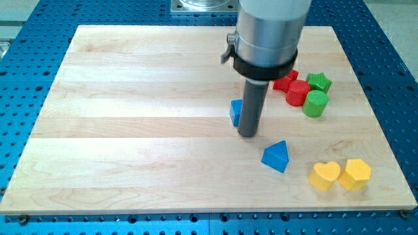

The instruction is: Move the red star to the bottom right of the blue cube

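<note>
The red star [286, 81] lies at the view's upper right, partly hidden behind the arm's grey body. The blue cube [235, 112] sits near the board's middle, mostly hidden by the dark rod. My tip [248, 135] rests on the board right against the cube's right side, just below it. The red star is up and to the right of the cube, about a block's width from the rod.
A red cylinder [298, 93] touches the red star. A green star [319, 81] and a green cylinder [315, 104] sit beside them. A blue triangular block [276, 156] lies below-right of my tip. A yellow heart [324, 175] and a yellow hexagon [354, 173] sit at the lower right on the wooden board [130, 130].
</note>
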Robot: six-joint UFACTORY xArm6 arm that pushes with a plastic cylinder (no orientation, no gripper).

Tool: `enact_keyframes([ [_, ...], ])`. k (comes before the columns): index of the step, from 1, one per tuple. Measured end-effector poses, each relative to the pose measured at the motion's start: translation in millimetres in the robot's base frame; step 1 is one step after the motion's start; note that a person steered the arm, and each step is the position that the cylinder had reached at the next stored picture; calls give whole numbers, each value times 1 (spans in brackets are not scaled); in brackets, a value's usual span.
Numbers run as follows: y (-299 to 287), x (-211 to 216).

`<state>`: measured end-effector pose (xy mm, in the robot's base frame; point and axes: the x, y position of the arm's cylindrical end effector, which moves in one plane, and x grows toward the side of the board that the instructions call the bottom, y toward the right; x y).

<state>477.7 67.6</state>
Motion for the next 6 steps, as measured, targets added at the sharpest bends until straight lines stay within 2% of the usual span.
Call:
enact_keyframes([
  [1,0,-41],
  [2,-31,-110],
  [3,-38,-140],
  [4,20,-149],
  [5,93,-180],
  [6,152,-164],
])
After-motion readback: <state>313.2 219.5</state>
